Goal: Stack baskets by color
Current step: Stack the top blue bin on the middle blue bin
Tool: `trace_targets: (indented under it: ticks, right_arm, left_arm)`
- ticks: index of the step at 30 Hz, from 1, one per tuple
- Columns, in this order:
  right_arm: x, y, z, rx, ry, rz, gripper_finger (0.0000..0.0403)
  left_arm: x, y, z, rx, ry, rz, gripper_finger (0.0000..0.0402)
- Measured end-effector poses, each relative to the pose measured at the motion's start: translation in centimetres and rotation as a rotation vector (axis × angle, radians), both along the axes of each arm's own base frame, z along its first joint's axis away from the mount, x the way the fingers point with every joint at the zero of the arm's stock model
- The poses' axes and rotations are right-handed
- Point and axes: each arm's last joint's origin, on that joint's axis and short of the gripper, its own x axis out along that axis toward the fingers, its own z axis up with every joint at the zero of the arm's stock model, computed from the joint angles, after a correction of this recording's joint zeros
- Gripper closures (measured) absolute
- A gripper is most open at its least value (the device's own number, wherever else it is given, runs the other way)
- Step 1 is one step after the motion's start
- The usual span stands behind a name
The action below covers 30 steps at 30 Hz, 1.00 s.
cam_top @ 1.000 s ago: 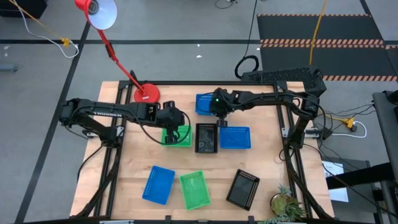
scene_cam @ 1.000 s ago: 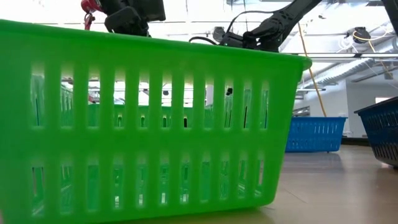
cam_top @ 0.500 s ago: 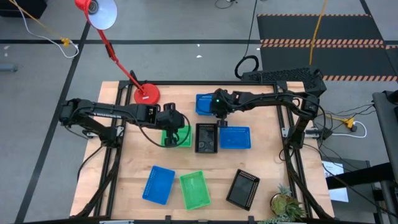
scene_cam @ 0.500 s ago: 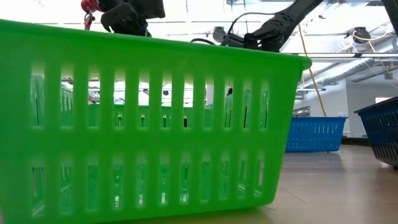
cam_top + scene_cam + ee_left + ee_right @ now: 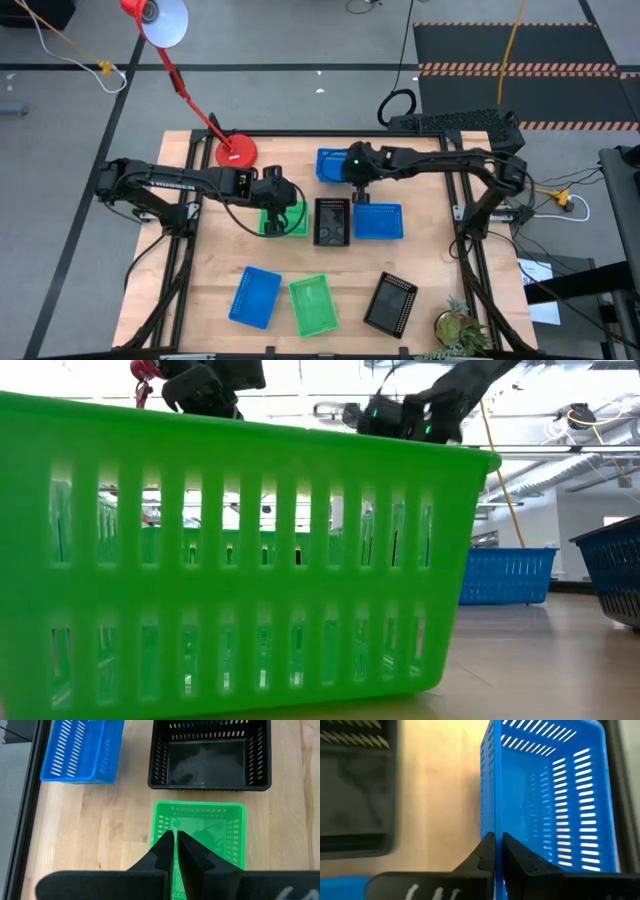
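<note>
The right gripper (image 5: 494,842) has just snapped shut after a brief opening, and its arm has swung slightly; it now pinches the side wall of the blue basket (image 5: 331,166) at the desk's (image 5: 215,275) far edge, so a lift looks ready; the left gripper (image 5: 174,840) hangs over the green basket (image 5: 200,837) mid-desk, fingers shut and empty above it; beside it sits a black basket (image 5: 210,755); three more baskets wait along the near edge.
</note>
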Motion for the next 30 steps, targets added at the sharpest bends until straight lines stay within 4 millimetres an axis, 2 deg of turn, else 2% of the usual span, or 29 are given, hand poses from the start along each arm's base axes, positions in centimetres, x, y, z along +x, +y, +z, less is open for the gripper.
trace_targets:
  ticks: [7,15,22,30]
  right_arm:
    - [-2.4,2.8,5.0,0.001,-0.084,0.004,0.0396]
    - [-5.7,8.0,9.2,-0.052,-0.135,0.001,0.0396]
    - [-7.8,12.4,11.1,-0.015,-0.147,0.024,0.0396]
    - [-9.0,16.6,12.0,0.004,-0.145,0.072,0.0396]
  left_arm:
    - [0.0,0.0,0.0,0.000,-0.001,-0.002,0.0376]
    - [0.0,0.0,0.0,-0.004,-0.006,0.005,0.0376]
    - [0.2,-0.1,0.1,-0.014,-0.026,0.020,0.0376]
    - [0.2,-0.8,0.1,-0.026,-0.035,0.013,0.0376]
